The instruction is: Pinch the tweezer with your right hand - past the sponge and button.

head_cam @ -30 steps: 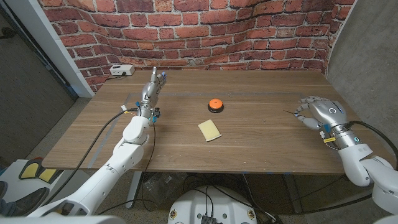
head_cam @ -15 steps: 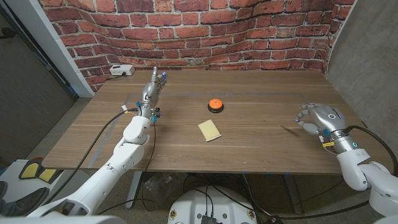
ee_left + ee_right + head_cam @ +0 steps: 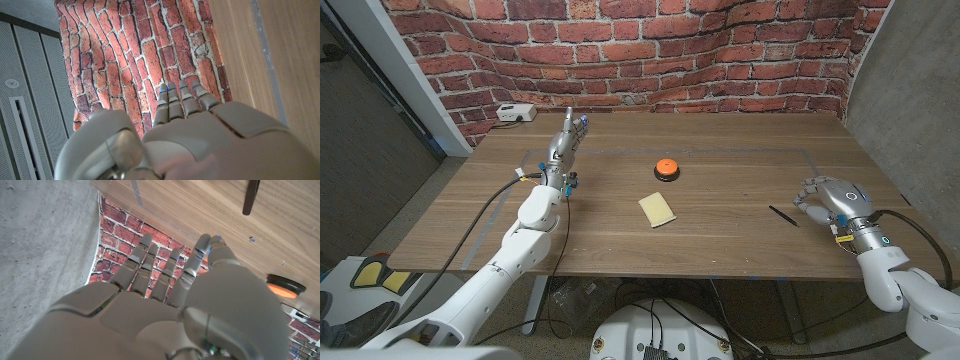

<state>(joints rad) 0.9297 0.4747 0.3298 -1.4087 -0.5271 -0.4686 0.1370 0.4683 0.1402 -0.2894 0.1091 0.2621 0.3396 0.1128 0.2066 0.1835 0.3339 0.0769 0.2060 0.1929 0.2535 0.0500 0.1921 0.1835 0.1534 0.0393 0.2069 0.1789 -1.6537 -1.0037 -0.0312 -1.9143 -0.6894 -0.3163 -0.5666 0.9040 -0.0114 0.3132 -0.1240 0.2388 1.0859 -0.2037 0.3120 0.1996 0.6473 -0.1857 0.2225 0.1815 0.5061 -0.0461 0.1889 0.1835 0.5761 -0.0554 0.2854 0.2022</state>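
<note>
The thin dark metal tweezer (image 3: pixel 782 215) is lying free near the table's right edge, just beside the right hand (image 3: pixel 828 198) on its inner side, its long axis running diagonally. That hand is hovering empty, thumb and index fingertips nearly together. The far-off left hand (image 3: pixel 563 146) is staying extended. The tweezer's tips are too small to resolve.

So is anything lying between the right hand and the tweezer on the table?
No. In the head view only a short stretch of bare wooden table separates the right hand from the tweezer; the sponge and button sit farther off.
</note>
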